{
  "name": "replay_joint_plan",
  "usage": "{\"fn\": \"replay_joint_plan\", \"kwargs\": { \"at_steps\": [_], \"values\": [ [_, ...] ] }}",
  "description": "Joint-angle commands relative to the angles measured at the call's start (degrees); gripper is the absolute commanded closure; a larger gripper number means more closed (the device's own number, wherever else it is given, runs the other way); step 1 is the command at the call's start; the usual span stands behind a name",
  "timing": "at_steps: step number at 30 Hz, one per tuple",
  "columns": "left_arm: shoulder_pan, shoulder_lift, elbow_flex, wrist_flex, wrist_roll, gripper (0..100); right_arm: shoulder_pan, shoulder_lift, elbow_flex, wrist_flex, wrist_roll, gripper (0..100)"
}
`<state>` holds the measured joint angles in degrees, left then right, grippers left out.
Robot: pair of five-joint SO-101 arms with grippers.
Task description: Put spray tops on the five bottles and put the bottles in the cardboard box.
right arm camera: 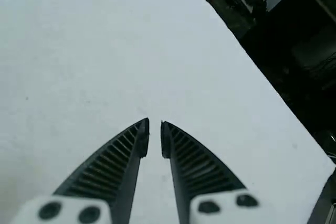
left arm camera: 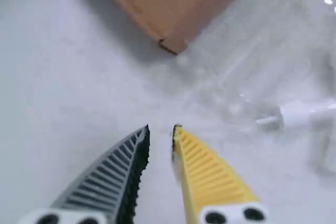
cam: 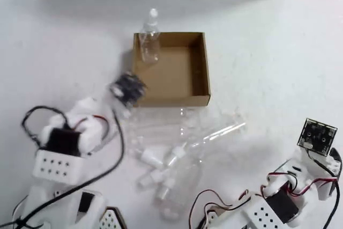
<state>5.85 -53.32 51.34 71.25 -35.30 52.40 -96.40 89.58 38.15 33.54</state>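
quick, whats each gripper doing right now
Left gripper: closed, holding nothing.
Right gripper: closed, holding nothing.

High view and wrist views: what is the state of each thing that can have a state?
Cardboard box: open on top.
Bottle in box: upright, spray top on.
Other bottles: lying on table, outside box.
Left gripper: nearly shut, empty.
Right gripper: nearly shut, empty.
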Motion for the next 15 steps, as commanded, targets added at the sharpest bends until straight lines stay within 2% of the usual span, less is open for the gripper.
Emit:
{"fn": "replay_joint_plan", "kwargs": {
  "at_steps": [1, 3, 7, 12, 15],
  "values": [
    [10.77, 0.75, -3.78, 4.48, -6.24, 91, 1.45, 0.84, -6.24, -1.63, 3.52, 98.2],
    [15.16, 1.01, -3.78, 5.27, -7.74, 91, 1.80, 3.56, -8.62, -3.21, 4.04, 98.2],
    [20.44, 1.10, -3.87, 2.99, -7.47, 90, 4.70, 15.96, -13.89, -13.67, 4.13, 98.2],
    [22.99, 1.19, -3.43, -1.93, -4.84, 79, 8.22, 42.68, -26.99, -25.45, 4.13, 98.2],
    [24.40, 1.19, -3.34, -2.73, -5.27, 78, 9.80, 58.95, -37.80, -27.82, 3.87, 98.2]
  ]
}}
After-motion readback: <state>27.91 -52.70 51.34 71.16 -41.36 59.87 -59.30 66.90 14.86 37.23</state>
